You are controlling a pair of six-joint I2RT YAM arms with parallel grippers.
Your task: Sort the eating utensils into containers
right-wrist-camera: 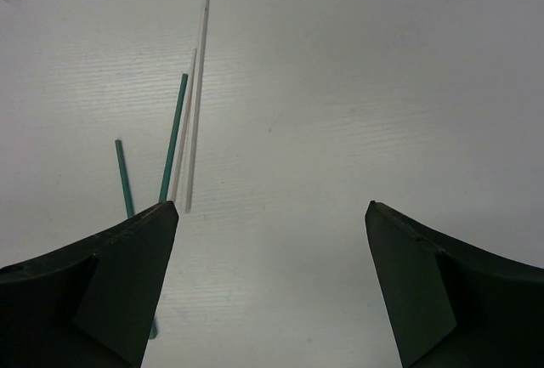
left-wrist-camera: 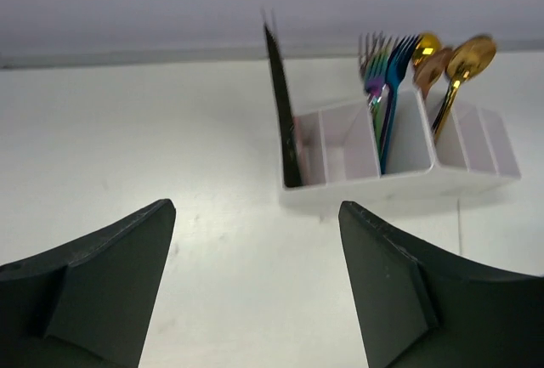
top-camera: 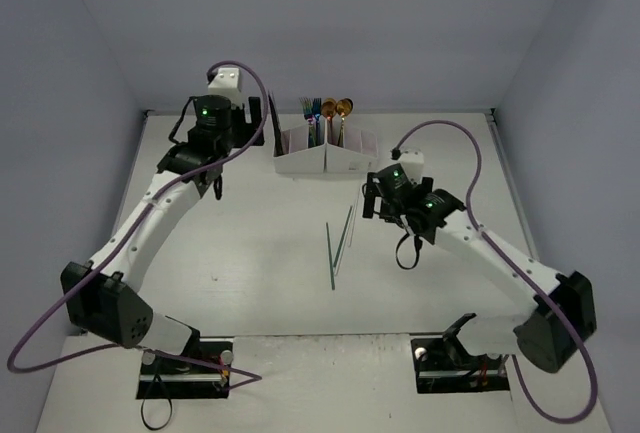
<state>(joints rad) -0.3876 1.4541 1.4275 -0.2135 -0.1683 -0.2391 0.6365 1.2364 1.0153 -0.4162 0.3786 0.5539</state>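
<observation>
The containers are one white divided box [top-camera: 325, 160] at the back of the table, also in the left wrist view [left-wrist-camera: 399, 183]. Blue and purple forks [left-wrist-camera: 384, 87] and gold and copper spoons [left-wrist-camera: 455, 66] stand in its middle and right compartments. Black chopsticks lean in its left end. Thin teal and pale chopsticks [top-camera: 340, 241] lie loose on the table in front of the box, and again in the right wrist view [right-wrist-camera: 174, 138]. My left gripper [left-wrist-camera: 257, 208] is open and empty, short of the box's left end. My right gripper [right-wrist-camera: 272, 206] is open, just right of the chopsticks, over bare table.
White walls close the table at the back and on both sides. Both arm bases [top-camera: 180, 353] are bolted at the near edge. Purple cables [top-camera: 470, 153] loop above each arm.
</observation>
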